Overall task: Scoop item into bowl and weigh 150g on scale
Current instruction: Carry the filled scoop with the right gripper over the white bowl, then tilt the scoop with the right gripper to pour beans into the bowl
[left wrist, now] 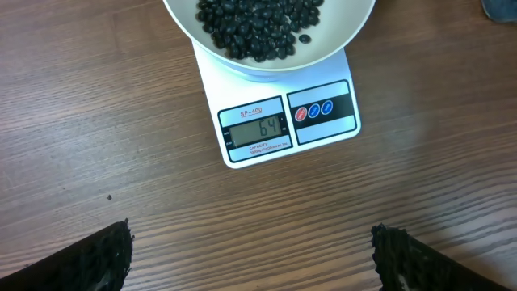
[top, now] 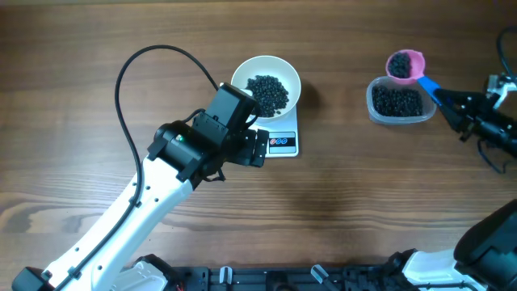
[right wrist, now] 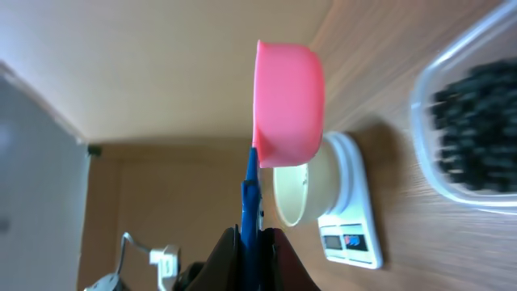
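The white bowl stands on the white scale and holds a heap of black beans, the item. In the left wrist view the scale's display shows digits, and the bowl sits behind it. My left gripper hangs open over bare wood just in front of the scale, holding nothing. My right gripper is shut on the blue handle of a pink scoop. The scoop is full of beans and held level at the far edge of the clear tub.
A clear plastic tub with more black beans stands at the right, below the scoop. A black cable loops over the table left of the bowl. The left arm crosses the front left.
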Available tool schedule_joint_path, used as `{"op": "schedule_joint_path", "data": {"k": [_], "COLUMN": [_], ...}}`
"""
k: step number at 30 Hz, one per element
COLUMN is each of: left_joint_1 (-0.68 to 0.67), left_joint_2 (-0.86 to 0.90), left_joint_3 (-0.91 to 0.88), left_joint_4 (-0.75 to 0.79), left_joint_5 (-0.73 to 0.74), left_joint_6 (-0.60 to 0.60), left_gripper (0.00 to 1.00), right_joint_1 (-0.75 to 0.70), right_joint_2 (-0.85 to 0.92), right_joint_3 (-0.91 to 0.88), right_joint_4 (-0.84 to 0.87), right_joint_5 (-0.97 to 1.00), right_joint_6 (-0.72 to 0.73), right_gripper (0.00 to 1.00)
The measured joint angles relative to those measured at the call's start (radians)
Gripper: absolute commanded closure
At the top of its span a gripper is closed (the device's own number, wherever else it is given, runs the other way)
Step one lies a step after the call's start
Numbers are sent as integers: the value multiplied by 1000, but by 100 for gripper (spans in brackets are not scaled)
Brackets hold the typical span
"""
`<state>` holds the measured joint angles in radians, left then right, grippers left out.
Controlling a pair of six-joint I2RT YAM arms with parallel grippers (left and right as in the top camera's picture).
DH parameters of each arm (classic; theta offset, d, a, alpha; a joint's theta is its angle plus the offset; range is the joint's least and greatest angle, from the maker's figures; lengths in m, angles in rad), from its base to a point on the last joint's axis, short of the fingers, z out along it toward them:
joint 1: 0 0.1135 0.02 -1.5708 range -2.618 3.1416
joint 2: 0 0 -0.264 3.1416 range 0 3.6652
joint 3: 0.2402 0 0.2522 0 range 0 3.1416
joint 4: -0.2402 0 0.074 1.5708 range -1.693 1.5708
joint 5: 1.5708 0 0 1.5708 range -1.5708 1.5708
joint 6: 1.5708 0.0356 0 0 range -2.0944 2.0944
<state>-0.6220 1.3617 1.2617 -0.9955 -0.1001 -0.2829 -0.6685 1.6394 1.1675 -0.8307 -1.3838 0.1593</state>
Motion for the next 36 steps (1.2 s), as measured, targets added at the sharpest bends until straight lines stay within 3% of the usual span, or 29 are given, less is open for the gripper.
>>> {"op": "schedule_joint_path", "data": {"k": [11,22,27,32,36], "left_joint_1": [0,0,0,0,0], "left_joint_2": [0,0,0,0,0], "left_joint_3": [0,0,0,0,0], "left_joint_4": [0,0,0,0,0], "left_joint_5": [0,0,0,0,0], "left_joint_6": [0,0,0,0,0], "left_gripper": [0,0,0,0,0], "right_joint_1": [222,525,624,690,742], "right_joint_2": [0,0,0,0,0], "right_joint_3": [0,-3,-3,-3,-3], "right_joint_4": [75,506,620,625,625], "right_joint_5": [-30,47,109,229,331], "right_joint_6": [50,325,422,419,314], "right_gripper": [96,96,96,96,96]}}
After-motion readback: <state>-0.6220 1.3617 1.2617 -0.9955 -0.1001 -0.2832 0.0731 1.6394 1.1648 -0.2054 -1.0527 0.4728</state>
